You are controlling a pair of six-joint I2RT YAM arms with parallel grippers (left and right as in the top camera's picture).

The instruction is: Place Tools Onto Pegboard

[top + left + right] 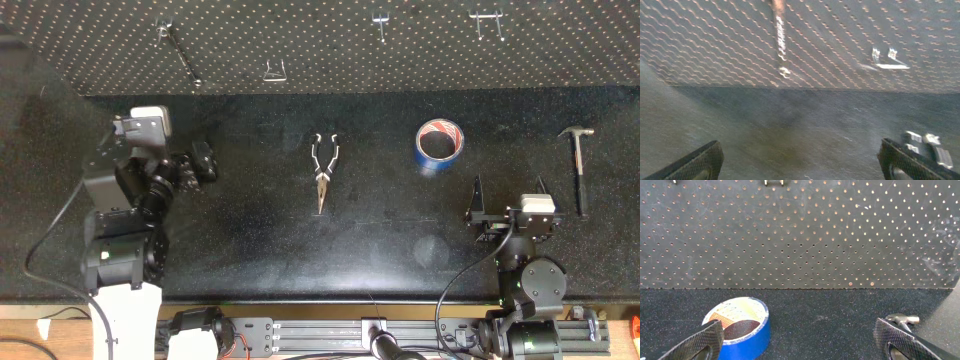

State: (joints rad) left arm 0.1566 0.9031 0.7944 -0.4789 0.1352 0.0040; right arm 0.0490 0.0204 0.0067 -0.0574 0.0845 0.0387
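I'm watching the pegboard (330, 40) standing along the far side of the dark table (390, 250). The left gripper (203, 162) is hanging over the table's left part, facing the board, its fingers spread wide and holding nothing. The right gripper (510, 198) is sitting low on the right, also spread and empty, nearer me than the hammer (577, 165) and the tape (439, 145). The hammer is lying flat at far right, head toward the board. The blue tape is lying left of it, well apart. The pliers (323, 170) are lying mid-table, handles toward the board. A long, thin metal hook is hanging on the board's left, near a wire hook (275, 70).
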